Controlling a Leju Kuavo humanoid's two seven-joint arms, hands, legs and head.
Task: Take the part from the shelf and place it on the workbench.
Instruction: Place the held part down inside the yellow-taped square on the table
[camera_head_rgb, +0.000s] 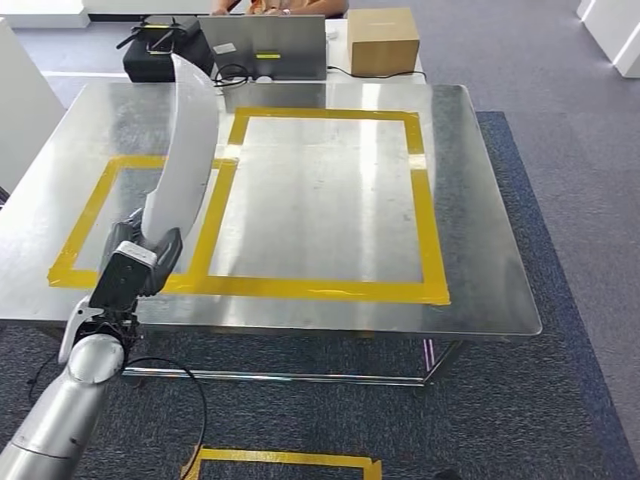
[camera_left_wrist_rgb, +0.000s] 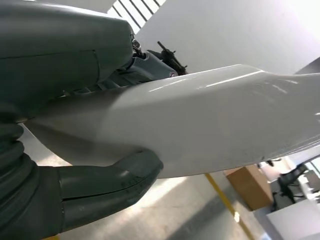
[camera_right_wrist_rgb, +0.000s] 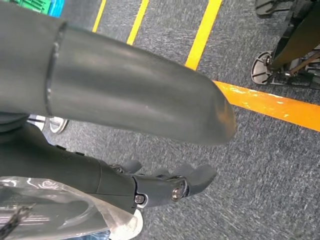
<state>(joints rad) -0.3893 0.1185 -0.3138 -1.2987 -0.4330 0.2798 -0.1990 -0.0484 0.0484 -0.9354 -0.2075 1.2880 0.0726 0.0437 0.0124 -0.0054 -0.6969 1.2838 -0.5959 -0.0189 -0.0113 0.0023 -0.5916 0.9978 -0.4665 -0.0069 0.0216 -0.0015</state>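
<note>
My left hand (camera_head_rgb: 143, 255) grips the part (camera_head_rgb: 185, 150), a long white curved panel, by its lower end. It stands up and arcs away from me, over the left side of the bench (camera_head_rgb: 483, 250), above the smaller yellow tape box (camera_head_rgb: 90, 215); not set down. Left wrist cam: thumb (camera_left_wrist_rgb: 113, 185) under the part (camera_left_wrist_rgb: 211, 120), darker fingers (camera_left_wrist_rgb: 151, 62) on the other face, so it's clamped between them. Mid bench: big tape square (camera_head_rgb: 426, 200). Far edge: laptop (camera_head_rgb: 264, 45) w/ a person's arms behind, then carton. My right hand (camera_right_wrist_rgb: 158, 187) hangs over grey carpet (camera_right_wrist_rgb: 264, 185) w/ yellow and orange floor lines (camera_right_wrist_rgb: 271, 105); fingers nearly straight, apart from thumb, holding nothing.
</note>
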